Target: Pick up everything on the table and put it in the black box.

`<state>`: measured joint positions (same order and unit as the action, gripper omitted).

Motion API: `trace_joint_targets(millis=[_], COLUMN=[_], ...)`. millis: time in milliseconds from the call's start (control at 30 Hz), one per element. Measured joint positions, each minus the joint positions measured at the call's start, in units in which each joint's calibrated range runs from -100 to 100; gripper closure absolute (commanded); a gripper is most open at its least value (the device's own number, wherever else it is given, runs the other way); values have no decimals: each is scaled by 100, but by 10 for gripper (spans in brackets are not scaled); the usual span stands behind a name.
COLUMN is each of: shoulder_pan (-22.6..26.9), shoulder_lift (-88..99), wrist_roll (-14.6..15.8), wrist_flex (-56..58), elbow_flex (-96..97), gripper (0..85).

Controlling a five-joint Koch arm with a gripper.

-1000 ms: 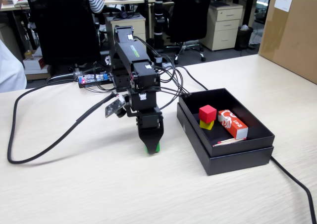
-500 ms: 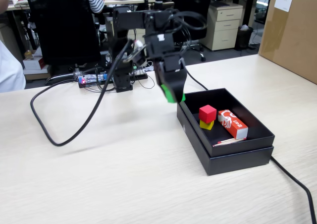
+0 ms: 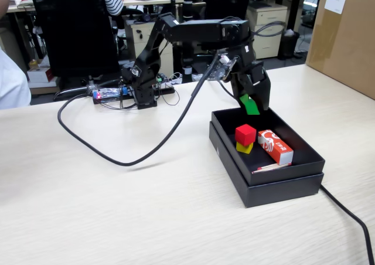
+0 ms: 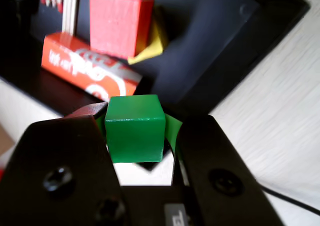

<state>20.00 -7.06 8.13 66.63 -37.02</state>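
Pale wood-grain table point(image 3: 117, 218) carried the whole set-up in the fixed view. The arm reached from its base at the rear toward the right of that view, and the gripper point(image 3: 252, 105) hung near the far right corner of the black box point(image 3: 281, 186), clear of its rim. The jaws were clamped on the green cube point(image 3: 250, 106), which was held in the air. Inside the box the red cube point(image 3: 245, 134) sat on top of the yellow cube point(image 3: 245, 148). Just right of that pair lay a red-and-white carton point(image 3: 275, 146), and a thin stick point(image 3: 272, 167) lay along the near wall. A black cable point(image 3: 140, 153) sagged from the arm to the tabletop, and a brown cardboard carton point(image 3: 345, 36) stood at the far right edge.

Wrist view: the gripper point(image 4: 135, 136) filled the lower half, its two dark jaws pressed against opposite sides of the green cube point(image 4: 135, 128). Beyond it lay the black box point(image 4: 210, 46), with the red cube point(image 4: 119, 23) and a sliver of the yellow cube point(image 4: 152, 43) beside it. The red-and-white carton point(image 4: 82, 68) lay lower left of them. Stick ends point(image 4: 70, 6) showed at the top edge. Pale table point(image 4: 280, 116) occupied the right side.
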Motion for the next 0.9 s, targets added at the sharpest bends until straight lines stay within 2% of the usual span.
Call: trace_joint_targets(millis=[300, 333, 467, 600, 733, 900], shoulder_pan=[-239, -239, -244, -244, -259, -283], shoulder_lift=[-854, -854, -867, -854, -673, 557], wrist_roll=[15, 15, 15, 15, 15, 15], wrist_flex=[0, 0, 0, 0, 0, 0], elbow_flex=[9, 9, 9, 82, 265, 411], gripper=[807, 775, 552, 412, 399, 400])
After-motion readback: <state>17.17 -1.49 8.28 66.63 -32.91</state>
